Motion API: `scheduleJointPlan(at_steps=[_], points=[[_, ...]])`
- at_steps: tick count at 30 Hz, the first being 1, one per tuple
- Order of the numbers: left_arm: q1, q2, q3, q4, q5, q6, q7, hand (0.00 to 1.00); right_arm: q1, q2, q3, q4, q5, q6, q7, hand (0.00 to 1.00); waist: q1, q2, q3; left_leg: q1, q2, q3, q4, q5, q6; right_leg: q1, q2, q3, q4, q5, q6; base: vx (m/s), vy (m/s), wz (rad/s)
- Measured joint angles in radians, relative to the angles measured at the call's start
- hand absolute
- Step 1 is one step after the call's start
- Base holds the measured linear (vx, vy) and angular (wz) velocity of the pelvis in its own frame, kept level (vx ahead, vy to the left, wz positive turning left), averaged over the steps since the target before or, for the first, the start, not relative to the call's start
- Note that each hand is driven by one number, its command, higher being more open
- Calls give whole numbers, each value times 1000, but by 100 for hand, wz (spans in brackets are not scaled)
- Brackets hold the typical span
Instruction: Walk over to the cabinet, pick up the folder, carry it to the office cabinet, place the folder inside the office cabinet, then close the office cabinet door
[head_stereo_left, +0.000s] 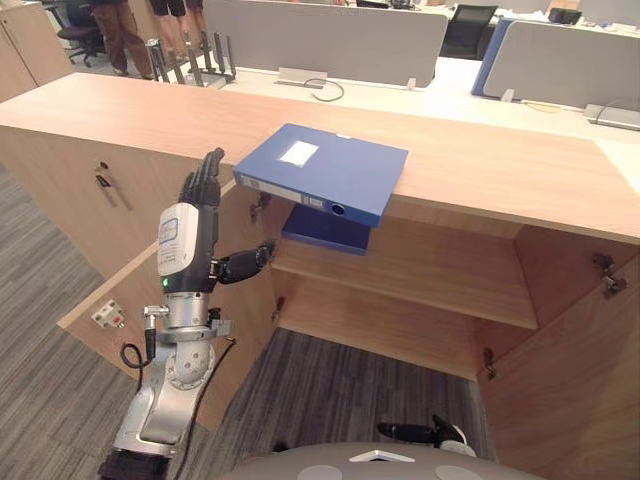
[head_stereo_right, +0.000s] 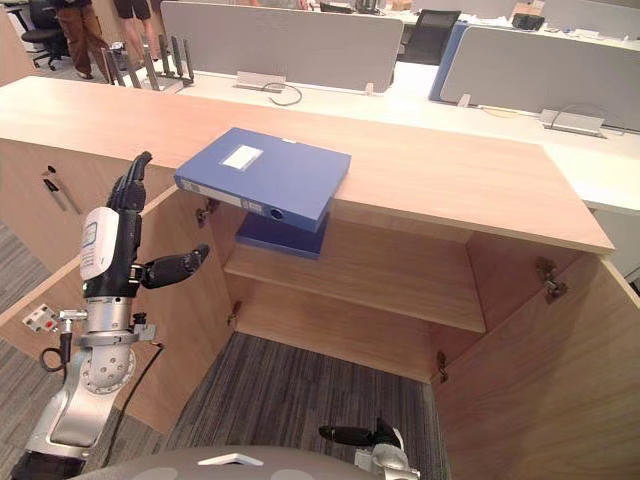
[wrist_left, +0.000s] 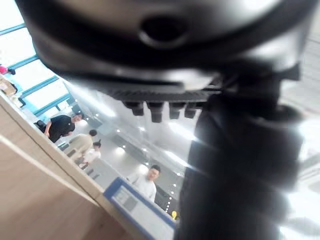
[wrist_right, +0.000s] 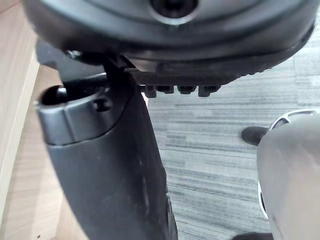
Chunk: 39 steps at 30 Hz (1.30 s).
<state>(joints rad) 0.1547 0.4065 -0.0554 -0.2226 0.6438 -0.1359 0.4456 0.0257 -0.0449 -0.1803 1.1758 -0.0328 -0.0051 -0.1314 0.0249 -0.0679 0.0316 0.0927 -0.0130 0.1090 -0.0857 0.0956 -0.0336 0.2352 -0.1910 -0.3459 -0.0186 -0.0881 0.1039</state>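
A blue folder (head_stereo_left: 325, 170) with a white label lies flat on the wooden cabinet top (head_stereo_left: 500, 165), its spine overhanging the front edge above the open cabinet. My left hand (head_stereo_left: 200, 195) is raised just left of the folder, fingers straight up and thumb (head_stereo_left: 245, 263) stretched toward the cabinet opening, holding nothing. The left wrist view shows the folder's edge (wrist_left: 135, 202) past the hand. My right hand (head_stereo_left: 410, 432) hangs low over the carpet with relaxed fingers and nothing in it. A second, darker blue folder (head_stereo_left: 330, 232) lies on the inner shelf (head_stereo_left: 430, 270).
Both cabinet doors stand open: the left door (head_stereo_left: 110, 300) beside my left arm, the right door (head_stereo_left: 570, 380) at the lower right. Grey desk partitions (head_stereo_left: 320, 40) stand behind the cabinet. People (head_stereo_left: 120, 30) stand at the far left.
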Motion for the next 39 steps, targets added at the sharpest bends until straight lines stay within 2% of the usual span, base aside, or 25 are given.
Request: scheduleJointPlan(at_steps=[4,13,17,27,39], points=[[-49,56,2,40,75,11,-1,100,1,0,-5,0,-2,0,15,100,-3,-2,3,24,1,23,0,-15,-4,14,0,23,-7,0,-1,21,-6,-16],[-168,109,2,116,148,34,-3,100,-1,-2,-7,-2,-40,1,18,100,-10,-8,5,35,1,26,0,-24,-6,21,1,35,-23,4,-6,19,-13,-6],[-197,114,1,143,157,56,-2,100,0,-3,-7,-2,-40,1,20,100,-21,-11,4,41,1,26,0,-29,-9,30,1,35,-31,5,-7,5,-5,-1],[-251,121,-9,149,187,53,-12,100,22,-17,-7,-2,-40,1,25,100,-39,-12,4,46,3,36,0,-36,-14,30,2,51,-37,12,-18,-7,-16,-5],[-350,149,-112,227,186,43,-64,100,46,-21,-10,-2,-40,15,26,100,-60,-14,2,55,5,58,0,-43,-13,29,2,76,-52,24,-8,-11,-14,-7]])
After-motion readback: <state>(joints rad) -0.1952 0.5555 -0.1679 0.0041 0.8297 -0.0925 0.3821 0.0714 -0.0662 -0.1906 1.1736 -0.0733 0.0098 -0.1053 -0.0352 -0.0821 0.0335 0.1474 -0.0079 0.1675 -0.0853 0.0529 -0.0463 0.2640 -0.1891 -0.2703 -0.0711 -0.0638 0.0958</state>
